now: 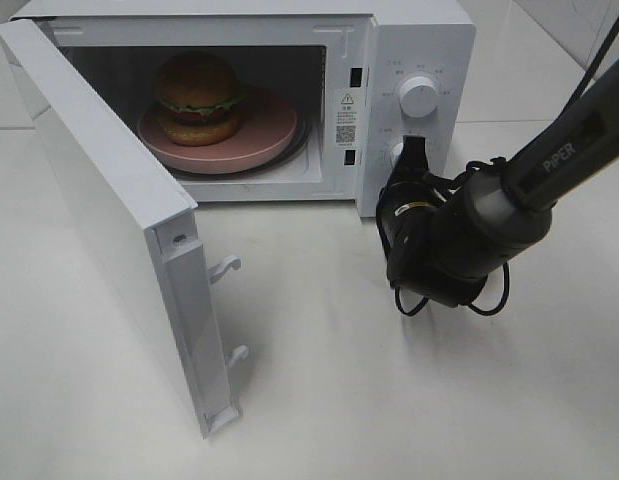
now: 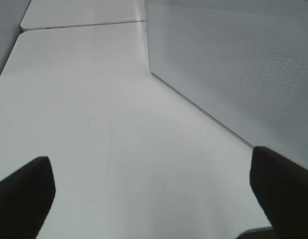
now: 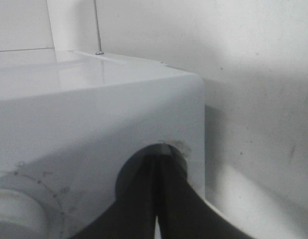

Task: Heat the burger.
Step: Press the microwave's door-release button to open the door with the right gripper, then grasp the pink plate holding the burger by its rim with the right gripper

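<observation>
Only exterior high shows the burger (image 1: 197, 97).

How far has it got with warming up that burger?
Done: the golden-brown domed burger sits on the round pink plate inside the white microwave. In hand: the right gripper, shut, is at the lower dial. Left: the white door stands wide open and needs closing before heating.

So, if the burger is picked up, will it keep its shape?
The burger is stacked layers, so a squeeze would probably shift them. It stands tall on its base, so a push might tip it. Its domed top may slip in a grip.
</observation>
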{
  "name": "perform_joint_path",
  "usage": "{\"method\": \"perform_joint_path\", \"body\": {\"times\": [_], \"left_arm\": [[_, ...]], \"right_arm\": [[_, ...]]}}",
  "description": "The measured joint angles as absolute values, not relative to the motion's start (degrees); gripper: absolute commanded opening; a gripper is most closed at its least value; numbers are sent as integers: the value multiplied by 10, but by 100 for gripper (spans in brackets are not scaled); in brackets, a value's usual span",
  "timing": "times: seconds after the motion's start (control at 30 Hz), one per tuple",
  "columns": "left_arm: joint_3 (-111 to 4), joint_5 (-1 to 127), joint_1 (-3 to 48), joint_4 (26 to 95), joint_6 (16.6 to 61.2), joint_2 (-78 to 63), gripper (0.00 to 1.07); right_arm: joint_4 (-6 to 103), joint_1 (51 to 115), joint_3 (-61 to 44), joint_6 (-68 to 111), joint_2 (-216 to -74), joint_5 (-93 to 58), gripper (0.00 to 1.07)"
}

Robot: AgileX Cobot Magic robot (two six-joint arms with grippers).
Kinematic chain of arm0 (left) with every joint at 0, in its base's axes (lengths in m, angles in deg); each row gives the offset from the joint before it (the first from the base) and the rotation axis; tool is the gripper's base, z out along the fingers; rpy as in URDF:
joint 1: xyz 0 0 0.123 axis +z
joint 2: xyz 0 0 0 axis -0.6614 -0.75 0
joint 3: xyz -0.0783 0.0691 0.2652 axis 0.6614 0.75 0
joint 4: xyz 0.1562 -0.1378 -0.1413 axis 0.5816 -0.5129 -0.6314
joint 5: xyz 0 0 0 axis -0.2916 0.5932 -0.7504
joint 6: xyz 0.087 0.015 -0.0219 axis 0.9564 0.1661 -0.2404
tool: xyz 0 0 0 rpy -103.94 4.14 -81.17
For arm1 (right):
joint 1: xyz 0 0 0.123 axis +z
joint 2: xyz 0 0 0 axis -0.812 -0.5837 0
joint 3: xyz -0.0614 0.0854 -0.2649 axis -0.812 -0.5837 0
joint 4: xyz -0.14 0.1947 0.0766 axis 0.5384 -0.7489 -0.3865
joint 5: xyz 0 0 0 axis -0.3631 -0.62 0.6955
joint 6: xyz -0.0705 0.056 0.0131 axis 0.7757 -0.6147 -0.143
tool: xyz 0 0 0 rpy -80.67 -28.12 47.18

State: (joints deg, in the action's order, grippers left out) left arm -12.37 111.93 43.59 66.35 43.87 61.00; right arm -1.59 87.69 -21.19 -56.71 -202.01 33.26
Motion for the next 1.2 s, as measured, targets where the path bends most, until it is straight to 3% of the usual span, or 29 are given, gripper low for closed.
{"method": "perform_joint_path", "body": {"times": [0.83,1.2], "left_arm": [[-124,1119,436,664,439,610,100],[-124,1119,436,664,439,610,100]], "right_arm": [[-23,884,-286,-520,-1912,243,0],[-23,884,-345,-307,-1809,93,0]]}}
